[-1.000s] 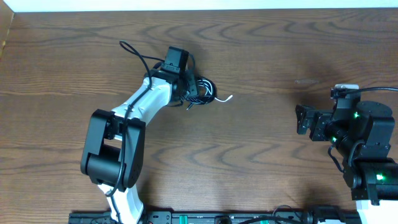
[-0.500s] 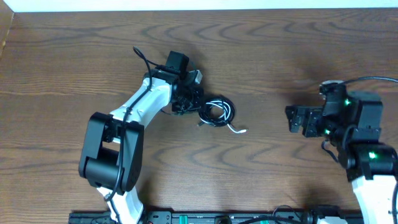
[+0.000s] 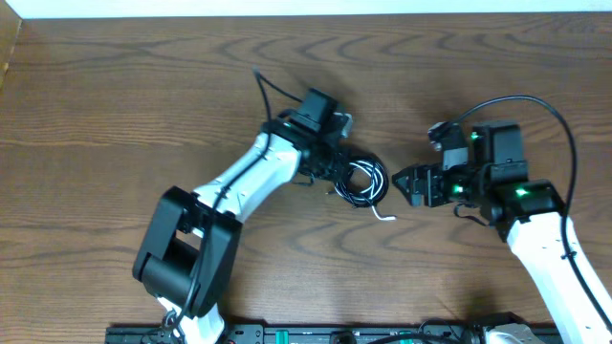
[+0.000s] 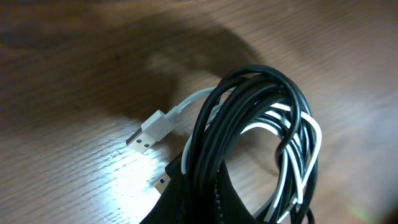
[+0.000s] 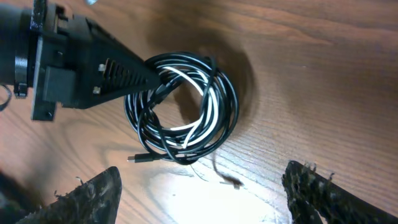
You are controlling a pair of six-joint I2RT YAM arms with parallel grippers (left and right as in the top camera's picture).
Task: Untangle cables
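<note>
The cables [image 3: 363, 182] form one coiled bundle of black cords and a white cord near the table's middle. My left gripper [image 3: 337, 170] is shut on the bundle's left side. In the left wrist view its dark fingers [image 4: 205, 193] pinch several black strands of the cables [image 4: 261, 124], and a white USB plug [image 4: 149, 132] hangs above the wood. My right gripper [image 3: 411, 185] faces the bundle from the right, a short gap away. In the right wrist view the cables [image 5: 183, 109] lie ahead of my right gripper [image 5: 208, 199], whose fingers stand open and wide apart, with nothing between them.
The white cord's loose end [image 3: 386, 216] sticks out toward the front of the wooden table [image 3: 115, 105]. A black plug [image 5: 134, 158] pokes out of the coil's lower left. The left arm's own black wire [image 3: 268, 91] loops behind its wrist.
The left gripper shut on the bundle and moved it right and toward the front. The right arm swung left, close to the bundle.
</note>
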